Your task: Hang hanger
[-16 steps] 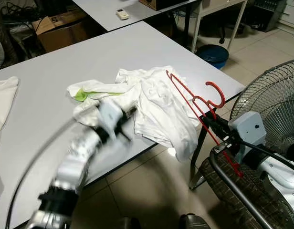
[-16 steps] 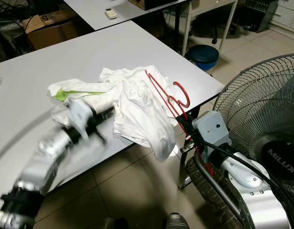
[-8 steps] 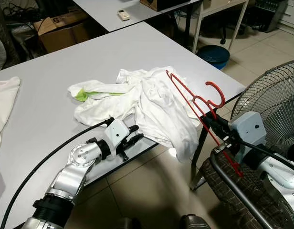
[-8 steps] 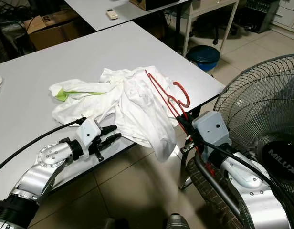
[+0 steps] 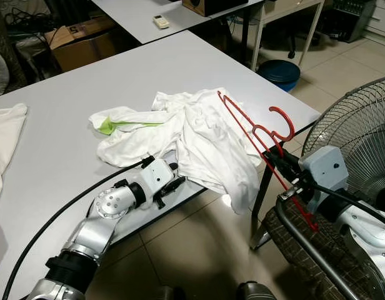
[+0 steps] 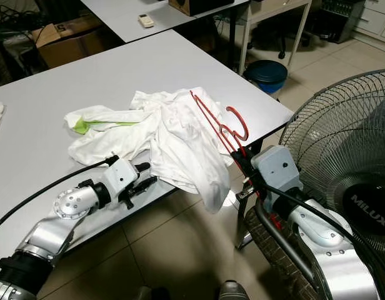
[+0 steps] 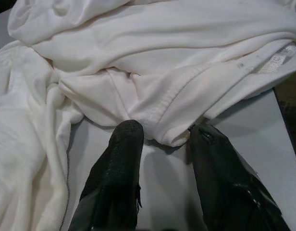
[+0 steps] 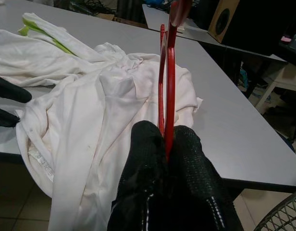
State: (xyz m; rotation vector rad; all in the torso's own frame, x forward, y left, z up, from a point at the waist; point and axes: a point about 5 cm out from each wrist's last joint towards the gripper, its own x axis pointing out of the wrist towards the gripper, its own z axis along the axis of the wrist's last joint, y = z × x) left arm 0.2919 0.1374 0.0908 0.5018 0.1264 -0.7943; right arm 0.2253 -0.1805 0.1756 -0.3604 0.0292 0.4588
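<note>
A red hanger (image 5: 255,131), a white shirt (image 5: 199,137) with a green patch, a grey table (image 5: 67,125).

Blue bin (image 5: 279,72) on floor; fan (image 6: 342,150) right; cardboard box (image 5: 80,39) behind table.

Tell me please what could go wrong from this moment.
1. The left hand is open at the hem of the white shirt, which already hangs over the table edge. A poor pinch or a pull could drag it to the floor.
2. The right hand grips the red hanger by its upper frame near the hook; the hanger may twist.
3. The fan stands close beside the right arm and could be hit.
</note>
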